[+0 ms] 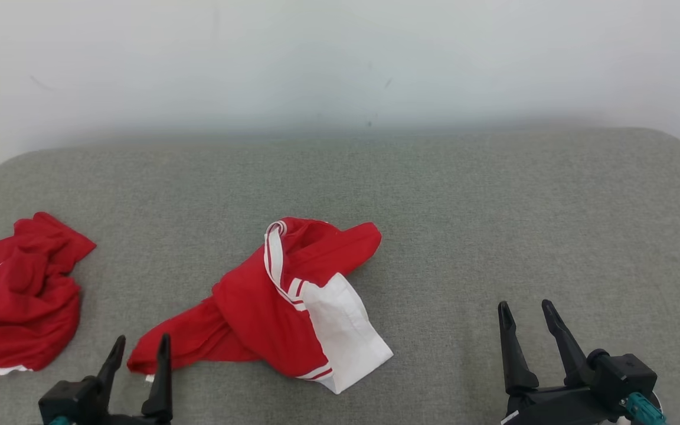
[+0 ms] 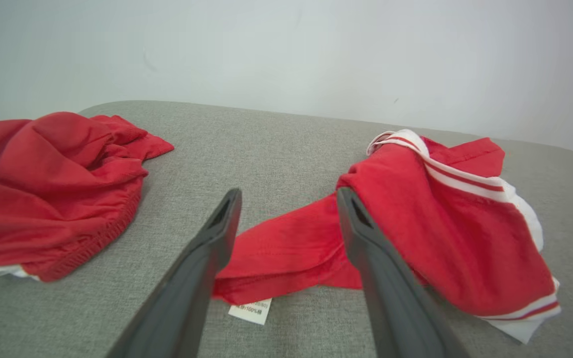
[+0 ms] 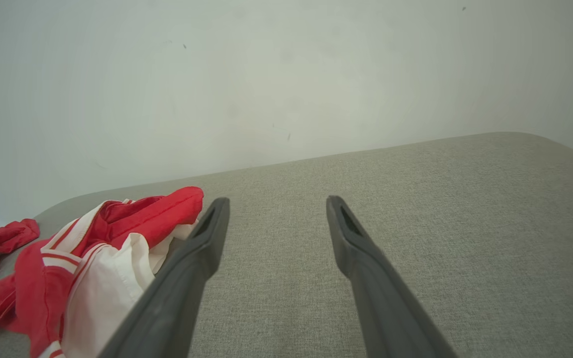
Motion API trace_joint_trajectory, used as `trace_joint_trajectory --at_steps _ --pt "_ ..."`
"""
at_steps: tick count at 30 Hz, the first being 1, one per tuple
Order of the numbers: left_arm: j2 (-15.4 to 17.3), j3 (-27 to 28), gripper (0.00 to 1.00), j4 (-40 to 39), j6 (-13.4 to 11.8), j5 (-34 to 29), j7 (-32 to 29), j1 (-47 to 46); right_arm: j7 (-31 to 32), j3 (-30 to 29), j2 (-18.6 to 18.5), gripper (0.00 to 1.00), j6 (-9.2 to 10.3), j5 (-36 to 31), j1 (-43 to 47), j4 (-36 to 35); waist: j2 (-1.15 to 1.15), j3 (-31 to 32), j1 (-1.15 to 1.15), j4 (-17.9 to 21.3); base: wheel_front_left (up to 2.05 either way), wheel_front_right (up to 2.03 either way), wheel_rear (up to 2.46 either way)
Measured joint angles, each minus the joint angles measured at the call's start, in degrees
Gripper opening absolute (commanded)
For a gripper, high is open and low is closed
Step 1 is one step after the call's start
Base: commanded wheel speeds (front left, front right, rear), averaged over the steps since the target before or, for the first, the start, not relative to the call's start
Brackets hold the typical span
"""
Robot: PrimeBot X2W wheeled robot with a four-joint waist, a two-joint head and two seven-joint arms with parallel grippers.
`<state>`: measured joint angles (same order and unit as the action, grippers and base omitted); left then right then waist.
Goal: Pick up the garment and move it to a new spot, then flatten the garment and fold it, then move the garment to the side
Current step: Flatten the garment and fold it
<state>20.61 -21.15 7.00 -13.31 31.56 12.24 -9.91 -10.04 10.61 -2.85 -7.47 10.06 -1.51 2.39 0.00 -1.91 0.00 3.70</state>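
Observation:
A crumpled red garment [image 1: 269, 301] with white striped trim and a white panel lies in a heap near the middle of the grey padded surface [image 1: 464, 206]. One red end trails toward the lower left. My left gripper [image 1: 143, 339] stands open just in front of that trailing end, holding nothing. In the left wrist view the garment [image 2: 440, 238] spreads behind the open fingers of the left gripper [image 2: 287, 194], and a small white label [image 2: 250, 311] pokes out under the red edge. My right gripper [image 1: 524, 306] is open over bare surface, well to the garment's right, as the right wrist view shows [image 3: 277, 200].
A second bunched red garment [image 1: 21, 295] lies at the far left of the surface. A pale wall [image 1: 340, 59] rises behind. The surface's far edge curves down at both back corners. Bare grey fabric stretches to the right of the central garment.

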Motion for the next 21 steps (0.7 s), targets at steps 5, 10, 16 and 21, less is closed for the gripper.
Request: trace_joint_trajectory --at_steps 5,10,16,21 --pt "-1.91 0.42 1.0 -4.9 -1.01 -2.25 2.2 1.03 0.01 0.31 0.0 1.0 0.0 0.18 0.09 0.14 0.0 -0.07 0.0 -1.09 0.0 0.0 0.0" --pt "-4.8 2.94 1.0 -8.61 -2.54 -5.45 2.69 3.15 0.01 1.12 -0.01 1.0 0.0 0.51 0.07 0.44 0.0 -0.08 0.0 -1.48 0.0 0.0 0.0" --pt "-7.12 7.47 1.0 -10.38 -3.86 -10.57 2.77 6.33 0.26 2.18 0.0 1.0 0.0 0.8 0.05 1.02 0.0 -0.11 0.0 -1.41 0.0 0.0 0.0" --pt "-7.53 9.75 1.0 -9.55 -2.56 -13.12 2.77 7.2 1.0 2.93 0.0 1.0 0.0 1.32 0.07 1.54 0.0 -0.19 0.0 -1.7 0.0 0.0 0.0"
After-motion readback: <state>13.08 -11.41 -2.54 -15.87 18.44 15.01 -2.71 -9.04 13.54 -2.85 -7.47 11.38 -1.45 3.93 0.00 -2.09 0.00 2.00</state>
